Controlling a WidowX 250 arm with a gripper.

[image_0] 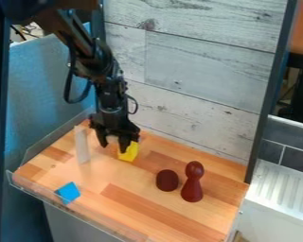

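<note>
Your gripper (113,145) hangs, jaws spread, beside the far yellow block (130,153), which looks light and stiff, so you'd best take it by opposite flat sides

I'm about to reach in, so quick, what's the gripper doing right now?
Gripper: open, fingers apart, nothing visible between them; one is at the yellow block, contact can't be told.
</note>
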